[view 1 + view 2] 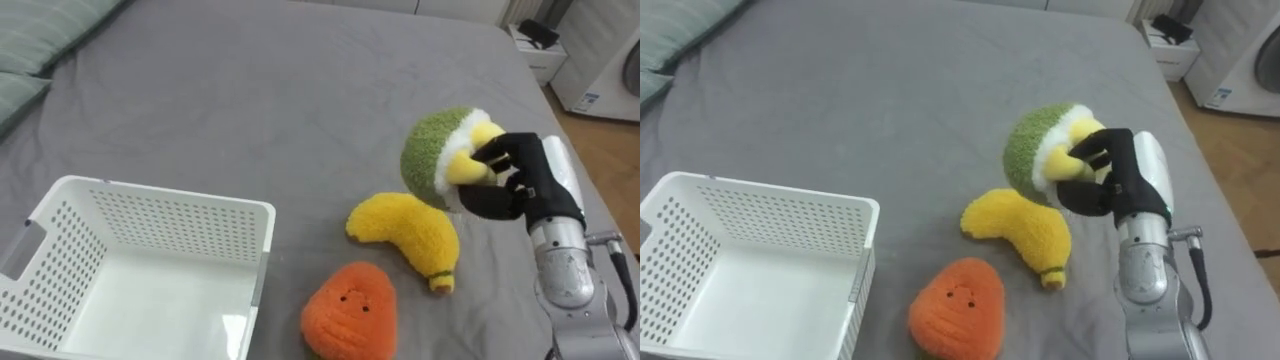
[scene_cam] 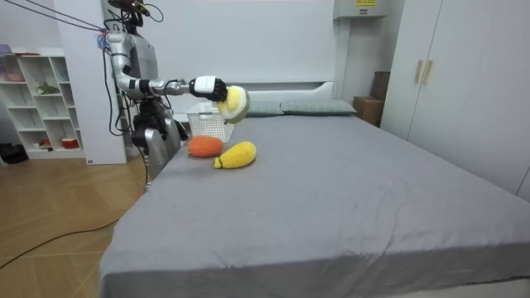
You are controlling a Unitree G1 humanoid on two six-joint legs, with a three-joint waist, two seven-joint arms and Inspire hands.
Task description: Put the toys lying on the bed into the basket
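Right of the white basket (image 1: 160, 193), held clear of the grey bed (image 1: 250, 90): green plush toy (image 1: 432, 150), gripped by the right hand (image 1: 515, 185), dark fingers (image 1: 497, 152) curled into its yellow-and-white face. Looks feather-light and squashy, fuzzy enough not to slip; nothing to break. Best taken as now, by sinking into the stuffing at the front, though likely to bulge and roll in a loose hold.

Between basket and held toy, resting on the sheet: yellow plush banana (image 1: 408, 230), just under the hand, and closer to the basket's right wall an orange plush (image 1: 350, 308) with a small face. Both equally soft by the look; banana probably easiest pinched across its thick middle, orange one across its rounded top.

Basket open-topped, with perforated walls, nothing inside as far as can be seen. On a straight line toward the basket, banana and orange plush under the path; worth carrying high over them and clearing the basket's right rim before letting go. Beyond the basket's far left corner, pale green pillows (image 1: 45, 35), well out of the way.
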